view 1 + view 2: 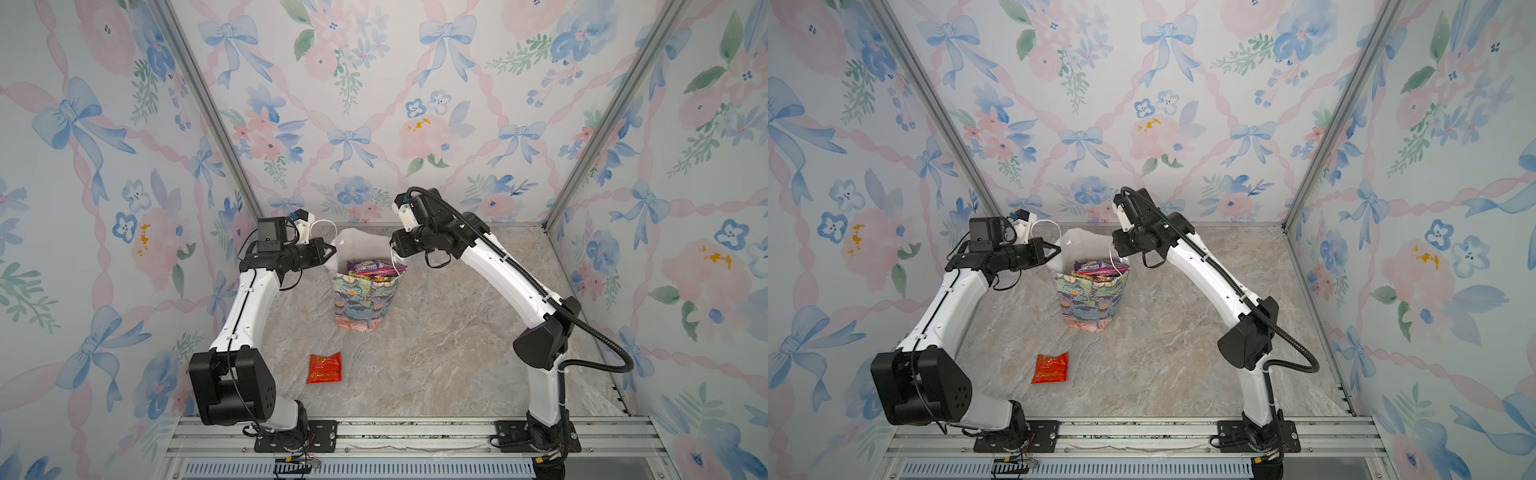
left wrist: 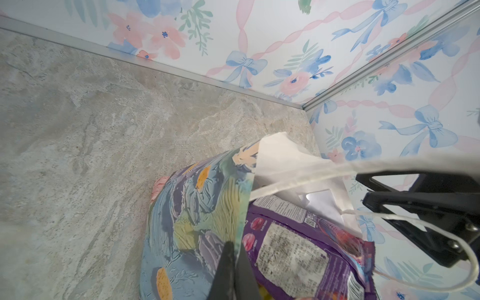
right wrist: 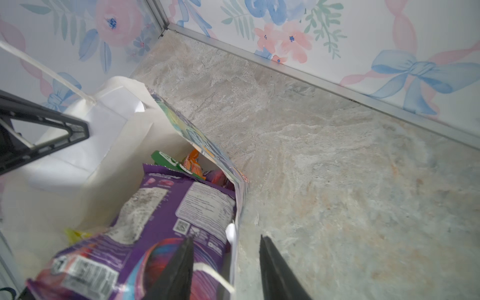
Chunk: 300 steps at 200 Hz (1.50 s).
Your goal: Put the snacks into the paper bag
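- While my left gripper (image 2: 235, 249) is clamped on the paper bag (image 1: 361, 303) rim, my right gripper (image 3: 226, 237) stands parted astride the opposite rim.
- A glossy purple packet (image 3: 181, 205) tops the bag; a QR code shows, its print unreadable.
- Beneath peek a green packet (image 3: 166, 158), an orange packet (image 3: 193, 159), a yellow packet (image 3: 75, 235).
- One crinkled red-orange packet (image 1: 324, 368) lies flat on the marbled table (image 1: 436, 353).

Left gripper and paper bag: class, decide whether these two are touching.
Touching. The left wrist view shows the left gripper shut on the paper bag: its jaws pinch the bag's wall at the rim, one outside and one inside.
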Tool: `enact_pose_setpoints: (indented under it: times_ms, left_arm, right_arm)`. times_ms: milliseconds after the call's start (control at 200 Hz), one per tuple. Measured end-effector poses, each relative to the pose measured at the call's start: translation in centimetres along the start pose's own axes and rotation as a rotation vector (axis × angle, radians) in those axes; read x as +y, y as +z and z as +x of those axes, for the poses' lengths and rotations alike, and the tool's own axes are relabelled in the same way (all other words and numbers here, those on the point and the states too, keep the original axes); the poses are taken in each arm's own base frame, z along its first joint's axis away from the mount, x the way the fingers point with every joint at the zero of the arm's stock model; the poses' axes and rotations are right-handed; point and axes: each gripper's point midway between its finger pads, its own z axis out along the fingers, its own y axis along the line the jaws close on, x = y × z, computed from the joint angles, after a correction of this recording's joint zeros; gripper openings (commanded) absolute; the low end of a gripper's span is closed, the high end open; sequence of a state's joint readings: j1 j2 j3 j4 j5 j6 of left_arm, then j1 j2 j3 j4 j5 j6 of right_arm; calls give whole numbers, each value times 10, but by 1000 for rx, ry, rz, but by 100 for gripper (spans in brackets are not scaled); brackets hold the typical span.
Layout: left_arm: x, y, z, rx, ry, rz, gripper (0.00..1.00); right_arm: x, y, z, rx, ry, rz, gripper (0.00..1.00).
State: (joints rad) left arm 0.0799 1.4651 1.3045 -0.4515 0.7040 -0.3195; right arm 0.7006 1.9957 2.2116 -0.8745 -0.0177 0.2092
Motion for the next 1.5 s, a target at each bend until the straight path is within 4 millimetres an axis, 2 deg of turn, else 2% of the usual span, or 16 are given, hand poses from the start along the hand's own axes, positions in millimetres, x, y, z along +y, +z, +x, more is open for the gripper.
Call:
enact_pose_setpoints:
  times_ms: [155, 430, 520, 620, 760, 830, 900, 1020, 1120, 1500]
  left_arm:
    - [0, 0, 0, 0, 1, 1, 0]
    - [1, 1, 1, -1, 2, 1, 0]
    - [2, 2, 1, -4, 4, 1, 0]
    - [2, 2, 1, -6, 7, 2, 0]
    - [3, 2, 2, -9, 9, 2, 0]
    - [3, 2, 2, -11, 11, -1, 0]
    - [3, 1, 2, -14, 15, -4, 0]
    - [4, 1, 2, -15, 15, -4, 0]
    - [6, 1, 1, -19, 13, -7, 0]
    - [9, 0, 1, -25, 10, -11, 0]
  right_arm:
    - [-6, -26, -7, -61, 7, 2, 60]
    - [-2, -103, -31, -211, -84, 23, 63]
    - [14, -121, -31, -237, -161, 11, 63]
    - [49, -127, -24, -219, -279, -36, 63]
    - [95, -114, -15, -162, -432, -90, 63]
    - [110, -95, -8, -113, -498, -93, 63]
    - [117, -71, 2, -52, -549, -82, 63]
    - [109, -28, 30, 82, -621, -41, 64]
    - [98, -8, 48, 165, -672, 3, 64]
    - [75, 0, 43, 179, -743, 142, 63]
